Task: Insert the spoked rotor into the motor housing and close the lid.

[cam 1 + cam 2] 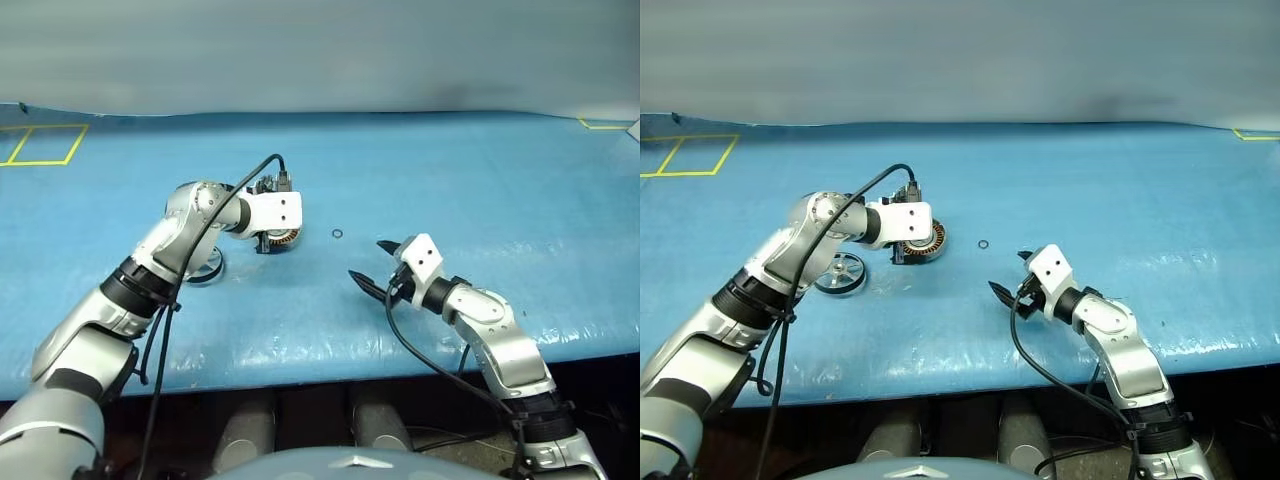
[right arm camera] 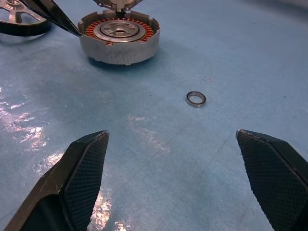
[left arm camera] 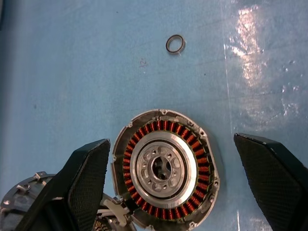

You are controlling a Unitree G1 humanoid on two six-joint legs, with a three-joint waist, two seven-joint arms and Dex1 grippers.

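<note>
The motor housing (image 3: pixel 163 168), a round disc with copper-orange windings around a silver hub, lies flat on the blue mat. My left gripper (image 3: pixel 171 139) hovers just above it, pointing down, open, with one black finger on either side and nothing held. The spoked rotor (image 1: pixel 840 273), a silvery wheel, lies on the mat just left of the housing, partly behind my left arm. My right gripper (image 1: pixel 370 262) stands open and empty further right, low over the mat, aimed toward the housing (image 2: pixel 119 41). The lid is hinged open beside the housing.
A tiny black ring (image 1: pixel 337 234) lies on the mat between the housing and my right gripper. The blue mat's front edge (image 1: pixel 330 365) runs close below both arms. Yellow tape lines (image 1: pixel 45 145) mark the far left corner.
</note>
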